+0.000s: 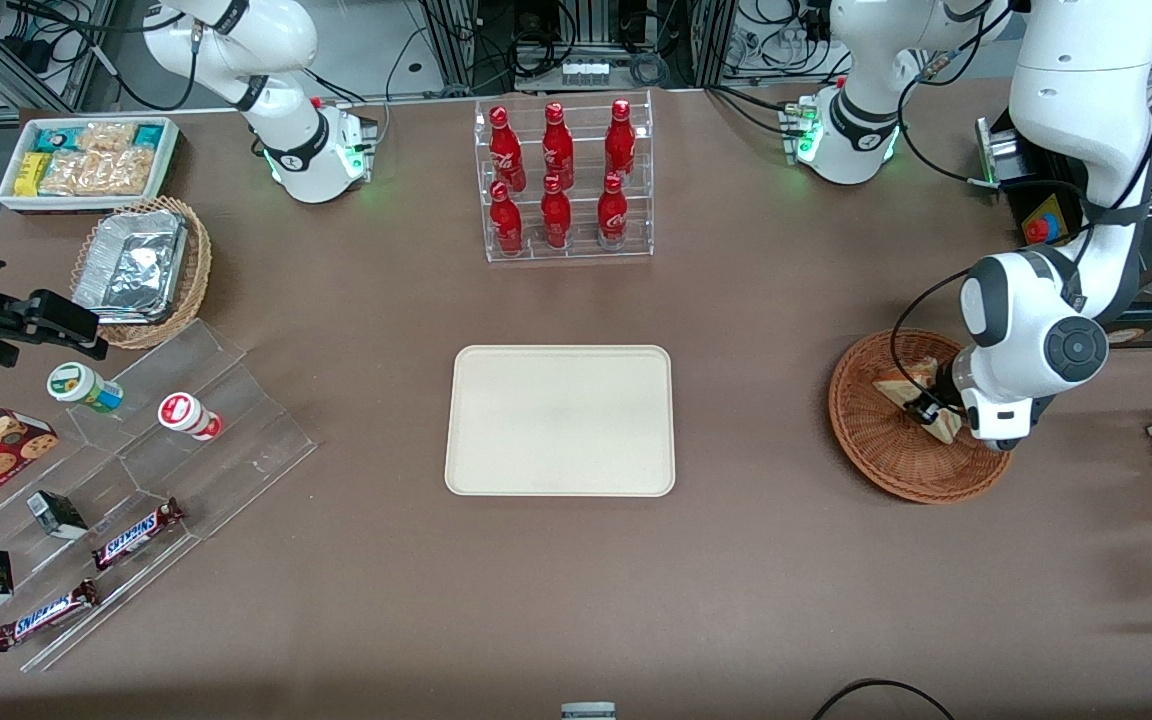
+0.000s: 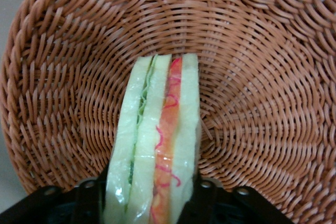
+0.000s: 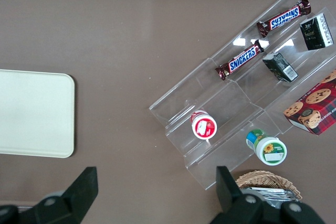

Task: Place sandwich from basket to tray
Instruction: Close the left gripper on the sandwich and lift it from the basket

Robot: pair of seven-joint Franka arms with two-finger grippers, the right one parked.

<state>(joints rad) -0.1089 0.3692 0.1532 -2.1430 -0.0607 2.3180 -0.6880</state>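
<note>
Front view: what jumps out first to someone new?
Probably the rack of red bottles, farther from the camera than the bare tray at mid-table. Next, the working arm bent low over the basket at its end of the table, its end effector down in the basket around the sandwich. The wrist view shows a finger on each side of the wedge.

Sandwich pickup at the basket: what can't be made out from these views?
- Front view: the arm's wrist covers much of the sandwich and the gripper in the basket.
- Left wrist view: the picture's edge cuts off the sandwich's near end.
- Right wrist view: only part of the tray shows.
</note>
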